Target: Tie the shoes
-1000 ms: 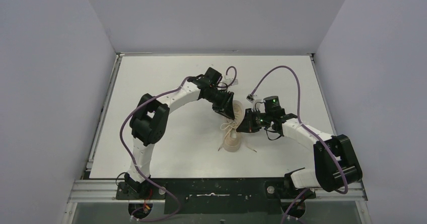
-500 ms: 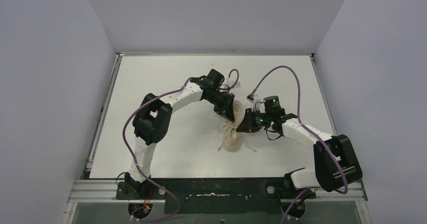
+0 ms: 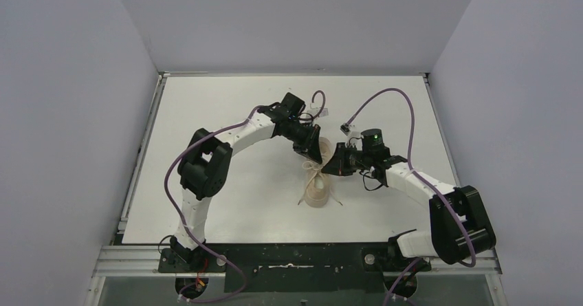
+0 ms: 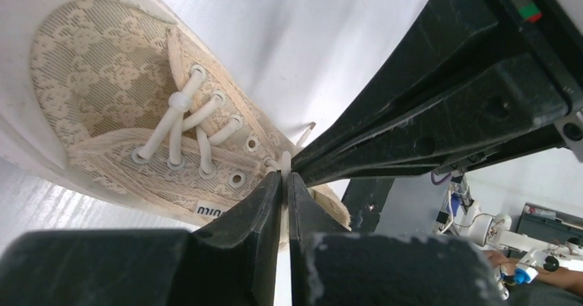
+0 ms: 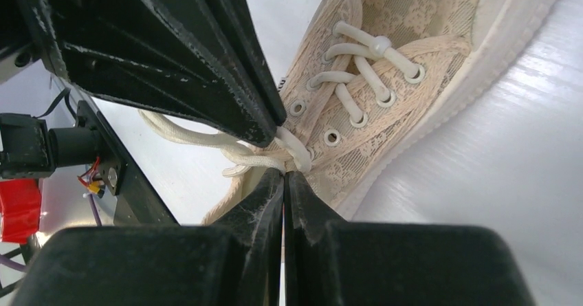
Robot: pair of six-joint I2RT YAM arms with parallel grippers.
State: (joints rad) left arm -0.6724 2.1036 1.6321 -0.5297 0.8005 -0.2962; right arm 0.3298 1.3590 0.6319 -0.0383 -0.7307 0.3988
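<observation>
Grippers nose to nose over the shoe, both pinching laces

Top view: I see the shoe (image 3: 317, 192) lying near the middle of the table (image 3: 227, 106), toe away from the arm bases. The left gripper (image 3: 313, 157) and right gripper (image 3: 331, 166) meet over its middle, tips almost touching. The laces (image 3: 317, 175) run up to them.

Left wrist: my left fingers (image 4: 261, 210) are pressed together on a cream strand beside the top eyelets. The right gripper's black fingers come in from the right to the same spot.

Right wrist: the right fingers (image 5: 261, 210) are closed too, with a lace caught at their tips. Loose loops trail off beside the shoe.
</observation>
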